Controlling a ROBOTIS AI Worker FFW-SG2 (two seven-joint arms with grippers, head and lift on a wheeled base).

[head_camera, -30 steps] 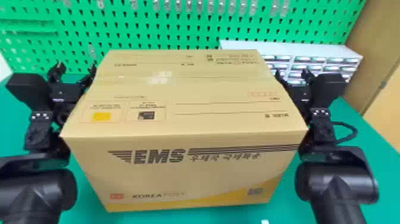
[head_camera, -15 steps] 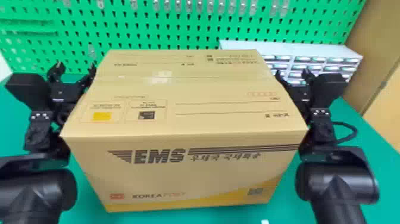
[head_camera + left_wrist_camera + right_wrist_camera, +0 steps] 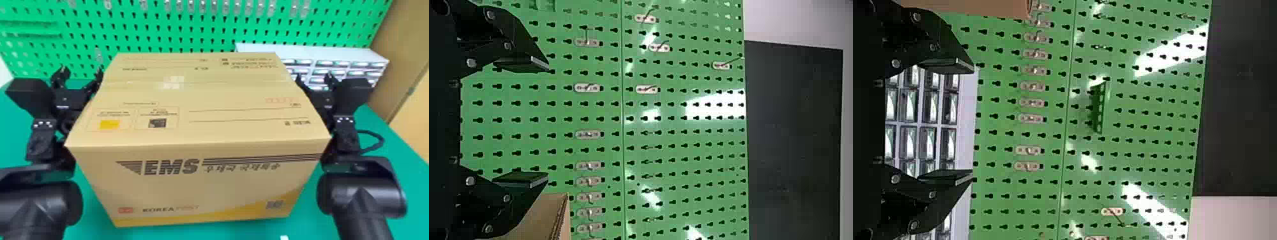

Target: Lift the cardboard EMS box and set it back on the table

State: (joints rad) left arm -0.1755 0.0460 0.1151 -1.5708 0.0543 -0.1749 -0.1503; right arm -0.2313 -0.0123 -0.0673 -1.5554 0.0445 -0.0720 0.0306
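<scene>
The cardboard EMS box (image 3: 198, 127) is between the two arms in the head view, upright with its printed front facing the robot. My left gripper (image 3: 82, 74) is open against or close beside the box's left side, with no box wall between its fingers. On the opposite side, my right gripper (image 3: 314, 79) stands open along the box's right side. In the left wrist view the open left gripper (image 3: 548, 122) has a corner of the box (image 3: 541, 220) by one finger. The right wrist view shows the right gripper (image 3: 973, 122) open, the box (image 3: 983, 7) beyond one finger.
A green pegboard (image 3: 178, 28) with small hooks stands behind the box. At the back right is a white drawer cabinet (image 3: 338, 63), close behind the right gripper. A black cable (image 3: 380, 140) loops beside the right arm over the green table (image 3: 405, 178).
</scene>
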